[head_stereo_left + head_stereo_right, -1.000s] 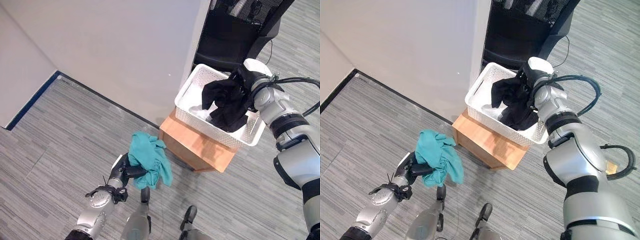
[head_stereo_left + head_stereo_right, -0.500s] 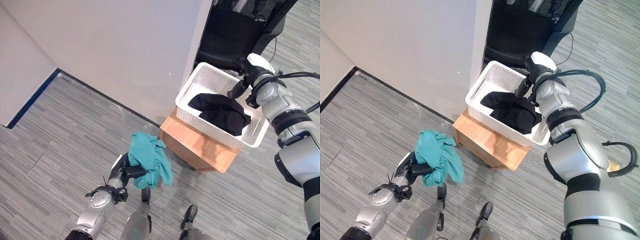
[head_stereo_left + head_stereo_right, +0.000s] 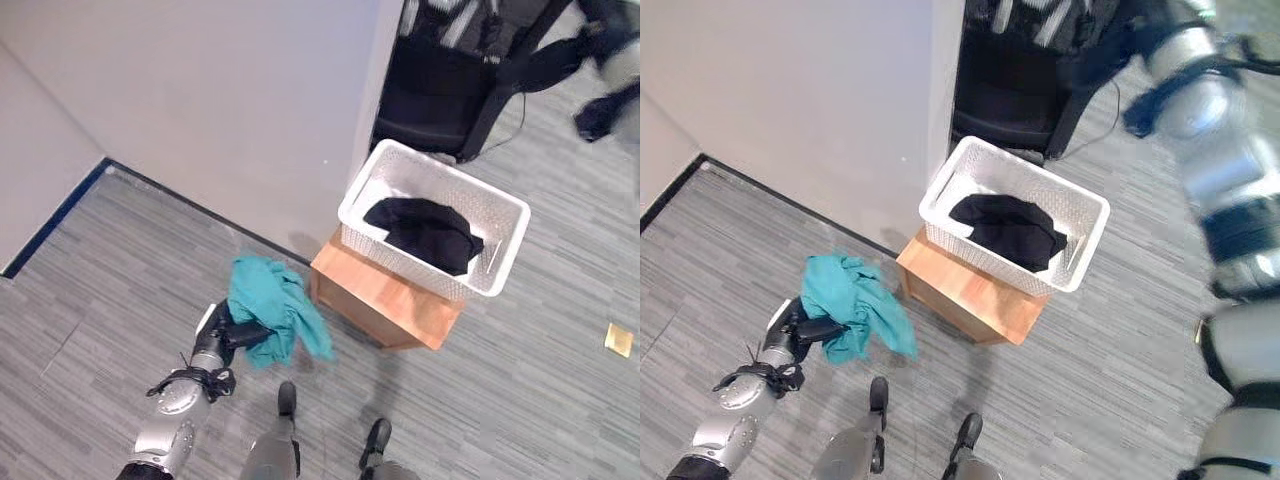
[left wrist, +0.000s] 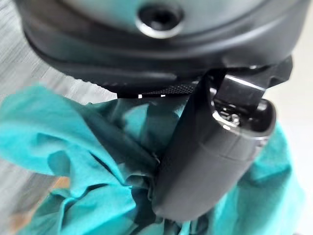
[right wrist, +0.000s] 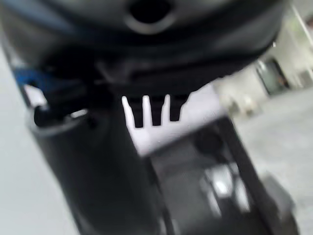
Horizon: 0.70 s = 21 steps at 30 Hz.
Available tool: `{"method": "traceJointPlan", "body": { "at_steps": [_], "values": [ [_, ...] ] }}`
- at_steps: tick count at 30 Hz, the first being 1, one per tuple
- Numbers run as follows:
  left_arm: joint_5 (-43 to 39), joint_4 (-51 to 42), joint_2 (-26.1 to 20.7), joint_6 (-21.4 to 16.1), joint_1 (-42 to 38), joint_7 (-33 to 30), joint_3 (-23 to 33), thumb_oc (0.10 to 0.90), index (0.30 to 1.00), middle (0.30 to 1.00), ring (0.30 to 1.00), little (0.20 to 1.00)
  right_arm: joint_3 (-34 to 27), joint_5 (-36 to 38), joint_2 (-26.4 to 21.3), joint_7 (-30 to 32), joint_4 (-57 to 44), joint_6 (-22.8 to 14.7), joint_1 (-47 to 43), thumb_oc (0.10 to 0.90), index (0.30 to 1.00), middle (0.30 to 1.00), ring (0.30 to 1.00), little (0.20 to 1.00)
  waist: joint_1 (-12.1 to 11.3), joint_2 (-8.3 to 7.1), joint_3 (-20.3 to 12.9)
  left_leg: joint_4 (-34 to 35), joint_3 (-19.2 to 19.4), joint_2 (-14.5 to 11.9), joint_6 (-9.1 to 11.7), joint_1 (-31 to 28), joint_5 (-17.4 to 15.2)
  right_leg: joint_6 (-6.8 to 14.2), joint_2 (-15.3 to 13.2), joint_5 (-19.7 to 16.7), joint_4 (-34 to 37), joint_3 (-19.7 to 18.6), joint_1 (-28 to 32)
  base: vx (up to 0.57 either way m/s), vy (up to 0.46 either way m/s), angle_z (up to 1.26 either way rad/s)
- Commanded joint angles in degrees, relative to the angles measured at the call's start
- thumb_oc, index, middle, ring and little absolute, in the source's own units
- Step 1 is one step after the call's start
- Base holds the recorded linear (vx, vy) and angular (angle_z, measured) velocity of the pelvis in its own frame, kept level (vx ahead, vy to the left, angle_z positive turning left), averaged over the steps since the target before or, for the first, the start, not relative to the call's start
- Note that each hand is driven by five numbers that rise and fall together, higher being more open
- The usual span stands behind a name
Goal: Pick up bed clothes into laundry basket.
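Left hand clamped on teal cloth above floor; black cloth in white basket on wooden stool; right hand open and empty.

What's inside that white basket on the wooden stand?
A black garment lies crumpled in the white basket. A strip of the basket floor shows beside it; whatever lies beneath the garment is covered.
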<state>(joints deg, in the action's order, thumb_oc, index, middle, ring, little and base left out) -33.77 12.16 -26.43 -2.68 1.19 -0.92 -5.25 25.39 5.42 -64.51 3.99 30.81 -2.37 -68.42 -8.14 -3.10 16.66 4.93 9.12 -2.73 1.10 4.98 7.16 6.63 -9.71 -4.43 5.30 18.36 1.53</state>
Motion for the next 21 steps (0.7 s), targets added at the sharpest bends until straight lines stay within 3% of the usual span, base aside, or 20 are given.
{"method": "traceJointPlan", "body": {
  "at_steps": [1, 2, 4, 5, 7, 8, 9, 12, 14, 15, 16, 18, 21],
  "values": [
    [-0.84, -6.97, -2.98, -7.39, 0.87, 0.8, 5.09, 0.4, 0.3, 0.3, 0.3, 0.3, -7.92, 2.34, -7.29, 2.77, -0.76, -0.61, 8.85, 0.8, 0.9, 0.9, 0.9, 0.9, 2.09, -1.33, -8.25, 0.07, 0.69, 0.85, 2.14, -0.66, -2.78, 4.37, -2.08, 3.07, -1.4, -0.3, 5.09, 0.03, -0.03, 0.04],
    [-1.74, -7.32, -3.06, -7.62, 2.18, 1.41, 9.61, 0.4, 0.3, 0.3, 0.3, 0.3, -15.47, 2.09, -8.41, 1.94, -3.35, -0.91, 18.82, 0.8, 0.9, 0.9, 0.9, 0.9, 3.31, 0.07, -9.43, 0.07, 0.89, 0.84, 2.1, -1.54, -2.94, 4.27, -2.4, 3.79, -1.69, -0.3, 5.73, 0.03, -0.043, 0.13],
    [-2.46, -7.94, -4.36, -7.39, 2.95, 2.14, 10.27, 0.4, 0.3, 0.3, 0.3, 0.3, -24.78, 1.49, -7.47, 1.55, -6.32, -0.75, 29.73, 0.8, 0.9, 0.9, 0.9, 0.9, 3.19, -0.41, -9.94, 0.07, 0.91, 0.87, 2.13, -2.1, -3.03, 4.26, -2.52, 4.1, -1.79, 0.1, 6.28, 0.01, -0.019, 0.06],
    [-2.91, -8.2, -4.42, -7.4, 3.57, 2.91, 12.04, 0.4, 0.3, 0.3, 0.3, 0.3, -27.72, 1.73, -7.09, 0.87, -6.46, -0.96, 33.89, 0.8, 0.9, 0.9, 0.9, 0.9, 3.96, 0.41, -10.42, 0.07, 1.15, 0.91, 2.15, -2.55, -3.11, 4.28, -2.71, 4.32, -1.76, 0.06, 6.6, 0.01, -0.032, -0.05],
    [-2.74, -9.93, -6.6, -7.24, 5.22, 4.6, 13.7, 0.4, 0.3, 0.3, 0.3, 0.3, -38.41, 0.88, -3.84, -0.33, -9.86, -1.03, 47.6, 0.8, 0.9, 0.9, 0.9, 0.9, 4.13, 0.81, -11.26, 0.07, 1.25, 0.98, 2.22, -3.68, -3.26, 4.31, -2.97, 4.68, -1.8, 0.3, 7.63, 0.01, -0.045, -0.14],
    [-1.91, -12.57, -8.15, -6.55, 6.62, 6.55, 15.6, 0.4, 0.3, 0.3, 0.3, 0.3, -42.8, -0.66, -0.42, -1.2, -11.32, -0.87, 54.73, 0.8, 0.9, 0.9, 0.9, 0.9, 5.0, 2.24, -11.48, 0.07, 1.52, 0.92, 2.32, -4.16, -3.22, 4.23, -3.19, 4.9, -1.83, 0.28, 8.05, 0.0, -0.059, -0.2],
    [-1.34, -14.24, -9.6, -6.09, 7.16, 7.34, 15.88, 0.4, 0.3, 0.3, 0.3, 0.3, -46.68, -1.59, 1.98, -1.23, -13.08, -0.64, 59.51, 0.8, 0.9, 0.9, 0.9, 0.9, 4.77, 2.63, -11.71, 0.06, 1.5, 0.9, 2.39, -4.39, -3.11, 4.13, -3.22, 5.1, -1.82, 0.32, 8.34, -0.02, -0.073, -0.2],
    [-0.1, -16.04, -11.06, -5.66, 7.74, 7.96, 16.51, 0.4, 0.3, 0.3, 0.3, 0.3, -49.24, -3.06, 6.16, -1.88, -15.93, -0.28, 64.29, 0.8, 0.9, 0.9, 0.9, 0.9, 4.66, 3.22, -11.94, 0.01, 1.43, 0.86, 2.5, -4.75, -2.93, 3.88, -3.2, 5.43, -1.89, 0.48, 8.86, -0.02, -0.053, -0.12],
    [0.7, -18.14, -11.99, -5.66, 7.88, 8.55, 17.91, 0.4, 0.3, 0.3, 0.3, 0.3, -49.77, -3.5, 11.15, -2.72, -17.93, -0.13, 67.19, 0.8, 0.9, 0.9, 0.9, 0.9, 4.77, 4.35, -11.94, -0.06, 1.31, 0.85, 2.56, -4.93, -2.64, 3.69, -3.22, 5.8, -1.84, 0.52, 9.14, -0.04, -0.063, -0.05],
    [-0.19, -20.23, -11.89, -5.21, 7.37, 8.9, 18.1, 0.4, 0.3, 0.3, 0.3, 0.3, -48.82, -3.82, 16.32, -3.11, -19.78, -0.06, 68.61, 0.8, 0.9, 0.9, 0.9, 0.9, 4.91, 5.16, -11.86, -0.07, 1.32, 0.79, 2.65, -5.17, -2.4, 3.42, -3.2, 5.99, -1.69, 0.47, 9.42, -0.04, -0.07, -0.07],
    [-0.23, -20.37, -12.06, -5.09, 7.49, 8.9, 18.16, 0.4, 0.3, 0.3, 0.3, 0.3, -49.02, -3.98, 16.7, -3.12, -20.24, 0.14, 68.93, 0.8, 0.9, 0.9, 0.9, 0.9, 4.91, 5.01, -11.83, -0.07, 1.27, 0.76, 2.68, -5.24, -2.4, 3.39, -3.16, 6.01, -1.69, 0.51, 9.52, -0.05, -0.101, -0.1],
    [-2.28, -24.38, -13.11, -3.09, 5.59, 11.28, 15.08, 0.4, 0.3, 0.3, 0.3, 0.3, -45.98, -4.91, 22.96, -3.75, -22.09, 0.63, 70.34, 0.8, 0.9, 0.9, 0.9, 0.9, 5.76, 6.51, -11.44, -0.23, 1.12, 0.65, 3.0, -5.62, -2.29, 3.05, -2.98, 6.7, -1.75, 0.42, 10.05, -0.04, -0.074, -0.09],
    [-3.91, -27.47, -16.08, -1.8, 3.9, 13.13, 13.18, 0.4, 0.3, 0.3, 0.3, 0.3, -44.36, -5.31, 25.89, -4.3, -22.33, 1.09, 70.92, 0.8, 0.9, 0.9, 0.9, 0.9, 6.29, 7.44, -11.4, -0.1, 1.14, 0.37, 3.14, -5.53, -1.62, 2.8, -2.62, 6.54, -1.56, 0.27, 9.97, -0.03, -0.042, -0.02]
  ]
}}
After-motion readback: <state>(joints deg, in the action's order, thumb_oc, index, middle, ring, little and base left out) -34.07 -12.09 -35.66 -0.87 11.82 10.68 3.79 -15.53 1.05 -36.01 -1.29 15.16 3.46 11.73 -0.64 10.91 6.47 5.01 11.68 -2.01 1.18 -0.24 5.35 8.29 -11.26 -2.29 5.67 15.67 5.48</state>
